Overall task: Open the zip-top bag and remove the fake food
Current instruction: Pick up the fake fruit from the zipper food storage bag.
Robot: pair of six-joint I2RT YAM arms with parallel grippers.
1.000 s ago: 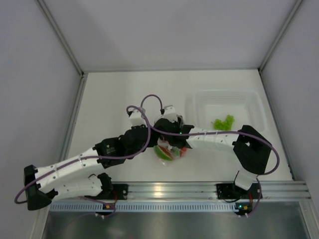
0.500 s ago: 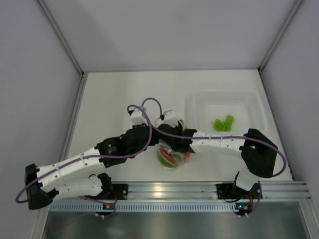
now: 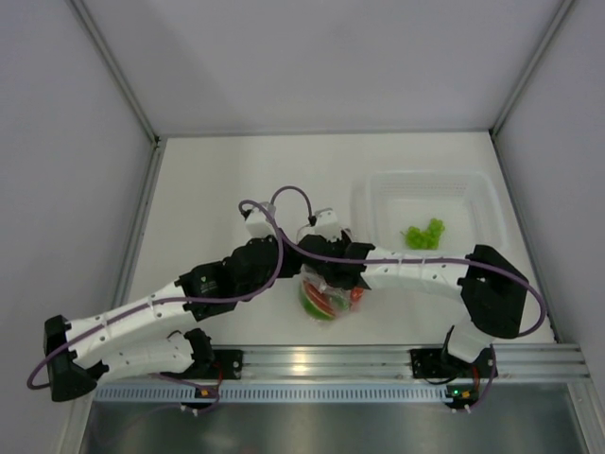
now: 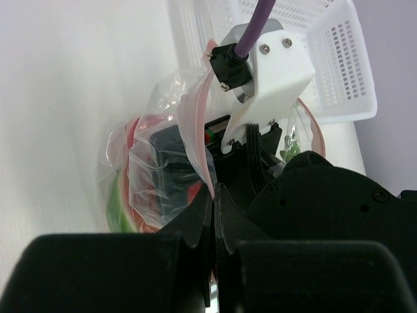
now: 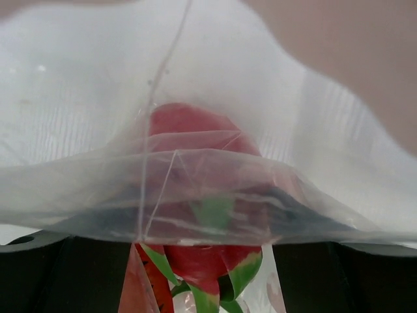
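Observation:
The zip-top bag lies at the table's near middle, holding a red-orange melon slice. My left gripper is shut on the bag's pinkish zip strip and holds the mouth open. My right gripper reaches down inside the bag. In the right wrist view its dark fingers stand apart on both sides of the magenta dragon fruit with green tips. Bag film lies across the top of the fruit. The melon slice leans beside it. A bunch of green grapes lies in the tub.
The rigid white tub stands at the right rear, close behind the bag; it also shows in the left wrist view. The two arms cross over the bag. Grey walls close the table on three sides.
My right gripper has moved slightly right and toward me in the bag over the last second. The bag has shifted slightly toward me. The left gripper has kept its hold on the zip strip.

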